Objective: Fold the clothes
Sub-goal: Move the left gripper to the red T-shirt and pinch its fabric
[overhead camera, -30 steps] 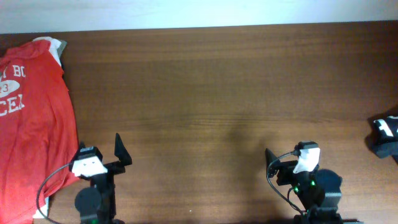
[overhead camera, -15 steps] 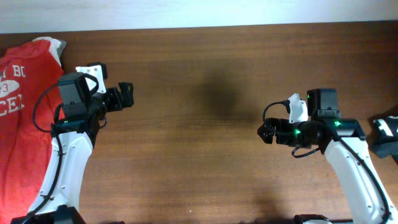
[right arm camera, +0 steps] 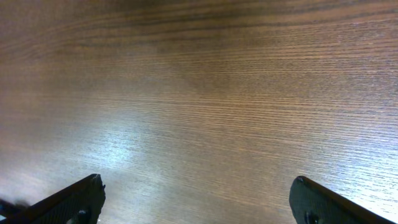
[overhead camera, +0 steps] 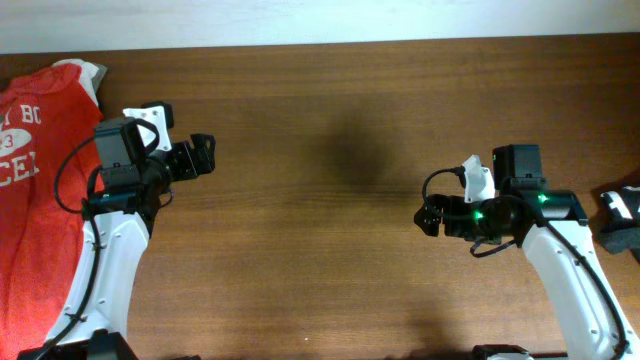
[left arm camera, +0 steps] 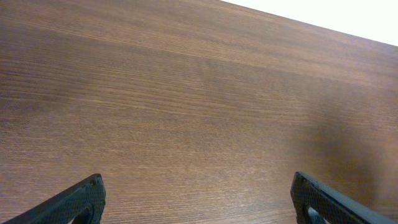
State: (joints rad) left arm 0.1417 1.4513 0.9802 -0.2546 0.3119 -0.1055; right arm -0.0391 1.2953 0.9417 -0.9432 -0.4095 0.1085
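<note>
Two arms raised above a brown wood-grain worktop (overhead camera: 320,120), one on each side. Red-orange T-shirt (overhead camera: 45,200) spread flat at the worktop's far left edge, partly cut off by the frame, with white block lettering and a number on the chest only partly in view. Sliver of white fabric (overhead camera: 93,73) peeking out at the shirt's upper corner, beside the neck.

Left arm (overhead camera: 110,260) rising along the shirt's right border and overlapping it as seen from above; whether touching the cloth, impossible to tell. Left fingers (overhead camera: 200,157) pointing rightward, away from the shirt, over bare wood just beside it. Seen from the left wrist: fingertips (left arm camera: 84,196) at the lower corners, spread wide apart, only wood grain between them.

Right arm (overhead camera: 575,270) on the opposite side, well apart from the shirt, green lights (overhead camera: 478,213) glowing near its wrist. Right fingers (overhead camera: 428,217) pointing leftward over the right half of the worktop. Seen from the right wrist: fingertips (right arm camera: 84,193) likewise far apart at the lower corners, only wood between them, a pale sheen on the surface below.

Dark object (overhead camera: 620,225) with a white patch at the far right edge, near the right arm, cut off by the frame; too little showing to name.
</note>
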